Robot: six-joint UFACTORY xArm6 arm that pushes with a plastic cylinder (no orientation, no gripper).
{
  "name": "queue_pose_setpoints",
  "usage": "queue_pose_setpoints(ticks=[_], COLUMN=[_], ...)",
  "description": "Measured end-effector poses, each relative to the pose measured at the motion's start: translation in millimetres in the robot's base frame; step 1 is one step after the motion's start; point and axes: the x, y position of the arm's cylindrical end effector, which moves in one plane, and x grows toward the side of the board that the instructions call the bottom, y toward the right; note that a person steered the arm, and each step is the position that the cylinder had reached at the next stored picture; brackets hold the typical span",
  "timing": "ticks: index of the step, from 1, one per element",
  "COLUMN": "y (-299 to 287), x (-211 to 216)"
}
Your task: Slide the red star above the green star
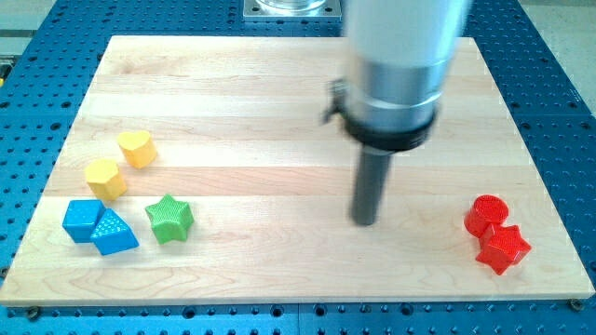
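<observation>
The red star (504, 247) lies near the board's right edge, low in the view, touching a red round block (486, 214) just above and left of it. The green star (169, 219) lies at the lower left of the board. My tip (364, 221) rests on the board between them, well left of the red star and far right of the green star, touching no block.
A yellow heart block (137, 147) and a yellow hexagon block (104, 178) sit above and left of the green star. A blue cube (82, 220) and a blue triangular block (114, 234) lie just left of it. The wooden board (279, 270) rests on a blue perforated table.
</observation>
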Motion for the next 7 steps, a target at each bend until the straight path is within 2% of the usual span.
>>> queue_pose_setpoints(ticks=[1,2,3,4,5,7], y=[86.1,193.3,217.7,166.1,119.8,105.2], x=[-24.4,-6.7,64.4,96.0,89.5,38.2])
